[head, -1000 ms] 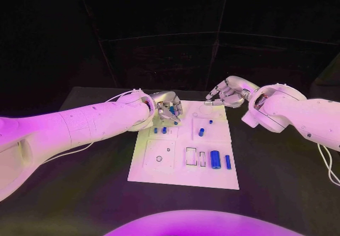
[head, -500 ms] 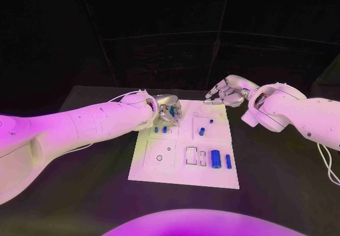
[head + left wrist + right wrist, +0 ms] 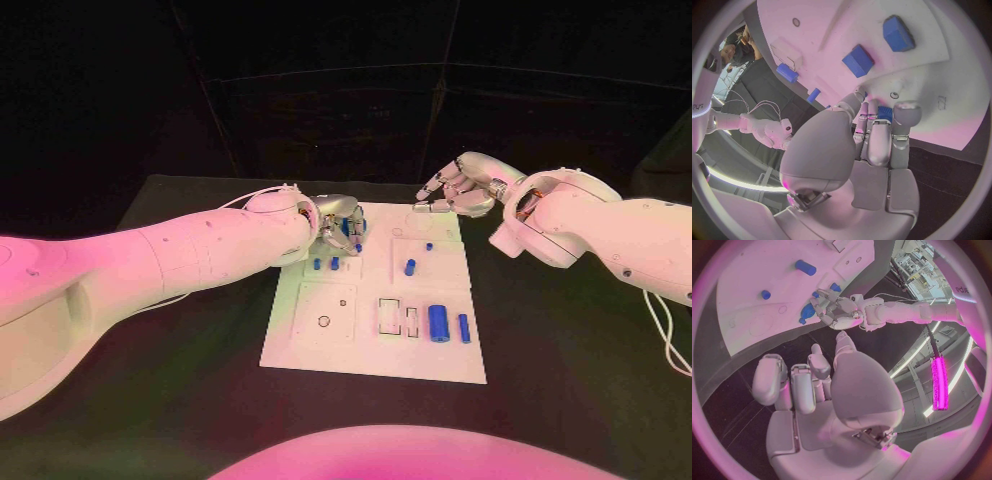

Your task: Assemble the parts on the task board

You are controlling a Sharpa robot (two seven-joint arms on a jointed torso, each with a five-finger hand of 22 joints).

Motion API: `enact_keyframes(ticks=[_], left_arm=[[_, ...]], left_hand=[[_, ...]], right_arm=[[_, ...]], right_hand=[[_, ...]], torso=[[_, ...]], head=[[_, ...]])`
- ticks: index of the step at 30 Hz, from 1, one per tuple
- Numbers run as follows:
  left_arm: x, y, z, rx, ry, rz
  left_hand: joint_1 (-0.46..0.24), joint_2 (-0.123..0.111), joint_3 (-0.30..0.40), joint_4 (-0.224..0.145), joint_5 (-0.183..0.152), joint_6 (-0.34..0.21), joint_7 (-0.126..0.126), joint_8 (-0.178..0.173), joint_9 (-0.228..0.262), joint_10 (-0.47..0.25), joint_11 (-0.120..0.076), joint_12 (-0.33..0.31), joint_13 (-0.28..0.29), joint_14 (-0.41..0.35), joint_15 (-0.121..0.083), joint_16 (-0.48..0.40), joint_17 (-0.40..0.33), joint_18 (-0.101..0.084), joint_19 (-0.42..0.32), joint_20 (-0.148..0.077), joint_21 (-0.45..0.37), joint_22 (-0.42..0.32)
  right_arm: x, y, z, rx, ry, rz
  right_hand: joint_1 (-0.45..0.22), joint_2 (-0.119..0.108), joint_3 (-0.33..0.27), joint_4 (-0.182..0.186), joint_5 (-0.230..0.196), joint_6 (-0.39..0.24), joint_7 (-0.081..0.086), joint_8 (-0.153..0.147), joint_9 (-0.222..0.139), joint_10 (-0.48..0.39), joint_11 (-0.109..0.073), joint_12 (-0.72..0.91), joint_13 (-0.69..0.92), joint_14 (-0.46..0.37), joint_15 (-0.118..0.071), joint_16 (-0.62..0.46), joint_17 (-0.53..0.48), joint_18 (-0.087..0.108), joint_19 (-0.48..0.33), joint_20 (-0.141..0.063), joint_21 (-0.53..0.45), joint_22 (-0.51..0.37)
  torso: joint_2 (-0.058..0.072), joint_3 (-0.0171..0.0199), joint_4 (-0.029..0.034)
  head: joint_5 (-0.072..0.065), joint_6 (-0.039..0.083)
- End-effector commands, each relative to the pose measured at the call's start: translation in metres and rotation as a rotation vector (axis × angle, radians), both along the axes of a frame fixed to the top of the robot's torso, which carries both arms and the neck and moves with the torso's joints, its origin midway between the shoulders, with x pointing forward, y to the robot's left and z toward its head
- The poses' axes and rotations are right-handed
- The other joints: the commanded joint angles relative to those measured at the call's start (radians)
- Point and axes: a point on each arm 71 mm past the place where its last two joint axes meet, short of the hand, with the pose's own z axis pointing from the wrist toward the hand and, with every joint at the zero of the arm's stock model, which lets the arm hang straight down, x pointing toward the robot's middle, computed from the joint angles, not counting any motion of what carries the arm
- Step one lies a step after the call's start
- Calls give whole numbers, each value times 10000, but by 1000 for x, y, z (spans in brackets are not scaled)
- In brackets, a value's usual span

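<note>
The white task board (image 3: pixel 368 350) lies in the middle of the black table, with several small blue parts on it, such as two short ones (image 3: pixel 326 265) and a larger cylinder (image 3: pixel 437 323). My left hand (image 3: pixel 340 224) hovers low over the board's far left corner and pinches a small blue part (image 3: pixel 884 113) at its fingertips, close to a small hole (image 3: pixel 894 95). The right wrist view shows that hand (image 3: pixel 839 310) and its blue part (image 3: pixel 806 313) too. My right hand (image 3: pixel 459 190) hangs beyond the board's far edge, fingers loosely bent, holding nothing.
Two blue blocks (image 3: pixel 859 60) sit on the board (image 3: pixel 936 70) just past my left fingertips. Recessed slots (image 3: pixel 391 317) lie near the board's middle. Black table surface surrounds the board on all sides.
My left arm has rolled slightly while its hand stays over the board's far left corner with the blue part. The right hand has barely moved.
</note>
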Motion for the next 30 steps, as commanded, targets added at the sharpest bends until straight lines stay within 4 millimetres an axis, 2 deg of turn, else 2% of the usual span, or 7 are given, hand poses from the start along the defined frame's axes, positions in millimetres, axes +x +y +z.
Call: enact_keyframes(ticks=[1, 12, 18, 23, 25, 30], left_arm=[[1, 0, -1, 229, 42, 102], [1, -1, -2, 345, 172, 122], [-1, -4, -3, 370, 311, -29], [-3, -7, -3, 345, 342, -119], [-3, -8, -3, 327, 320, -121], [-3, -8, -3, 320, 294, -94]], left_hand=[[-36, 102, 95, -17, -8, 107, 6, -58, -28, 90, -7, -62, -48, 194, -40, -29, -21, -164, 78, -10, 70, 42], [-66, 152, 218, -64, -9, 173, 4, -115, -77, 175, -15, -134, -149, 208, -49, -32, -74, -184, 107, -21, 176, 161], [-163, 79, 236, -93, -11, 167, 10, -195, -129, 233, -12, -193, -229, 211, -50, -43, -132, -205, 130, -22, 275, 276], [-272, -51, 264, -162, -14, -160, 69, -524, -286, 114, 38, -409, -400, 205, -16, -63, -227, -220, 128, -4, 340, 361], [-323, -112, 274, -204, -12, -430, 82, -767, -367, -11, 70, -556, -506, 197, 7, -75, -280, -221, 110, 15, 339, 371], [-365, -135, 285, -241, -13, -521, 91, -901, -376, -54, 95, -647, -586, 190, 28, -81, -324, -217, 90, 33, 330, 373]], right_arm=[[0, 2, 2, 93, -87, 63], [0, 2, 2, 91, -75, 83], [0, 2, 2, 89, -70, 88], [0, 2, 2, 88, -71, 82], [0, 2, 2, 88, -72, 82], [0, 3, 2, 88, -70, 86]], right_hand=[[33, 84, -29, -25, 34, -56, -21, 60, -9, -35, 19, 39, -3, 601, -65, -29, 546, 65, -10, -39, -34, 1], [50, 92, -31, -32, 45, -55, -22, 63, -9, -32, 18, 45, 1, 600, -66, -32, 541, 65, -10, -39, -34, 2], [50, 92, -31, -32, 45, -55, -22, 63, -9, -32, 18, 45, 1, 600, -66, -32, 541, 65, -10, -39, -34, 2], [73, 96, -35, -44, 52, -52, -23, 67, -8, -33, 17, 45, 0, 601, -66, -31, 544, 65, -10, -40, -35, 0], [73, 96, -35, -44, 52, -52, -23, 67, -8, -33, 17, 45, 0, 601, -66, -31, 544, 65, -10, -40, -35, 0], [73, 96, -35, -44, 52, -52, -23, 67, -8, -33, 17, 45, 0, 601, -66, -31, 544, 65, -10, -40, -35, 0]], torso=[[-8, 6, 1], [-19, 1, 13], [-18, 2, 8], [-14, -4, 11], [-18, 2, 13], [-14, 5, 11]], head=[[-1, -28], [-4, -37], [8, -24], [7, -22], [5, -13], [-9, -1]])
